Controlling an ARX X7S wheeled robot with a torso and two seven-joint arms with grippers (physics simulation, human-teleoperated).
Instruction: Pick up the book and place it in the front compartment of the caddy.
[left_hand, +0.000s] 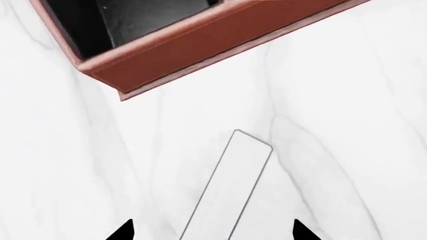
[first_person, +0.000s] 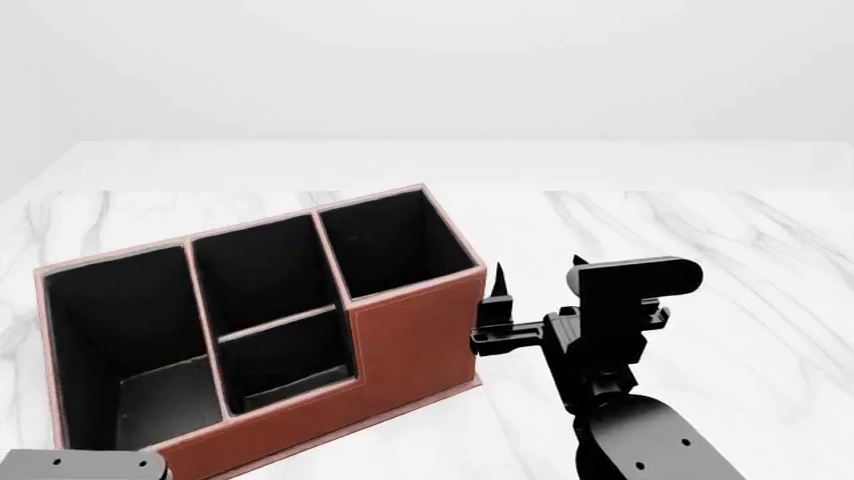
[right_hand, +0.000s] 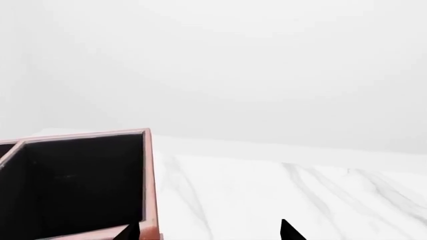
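Observation:
The caddy (first_person: 414, 350) is reddish-brown with black insides and pale pink rims, and stands at the left on the marble table. One of its corners shows in the left wrist view (left_hand: 193, 45). The book (left_hand: 233, 175) shows only in the left wrist view, as a narrow white strip of page edges with thin dark borders, on the table a short way from the caddy's wall. My left gripper (left_hand: 212, 231) is open, with a fingertip on each side of the book and not touching it. My right gripper (first_person: 538, 272) is open and empty beside the caddy's right end, also seen in the right wrist view (right_hand: 208, 231).
The white marble table (first_person: 747, 260) stretches to the right of and behind the caddy. In the right wrist view the caddy's end compartment (right_hand: 150, 185) is close to one fingertip. Part of my left arm (first_person: 80, 466) shows at the bottom left.

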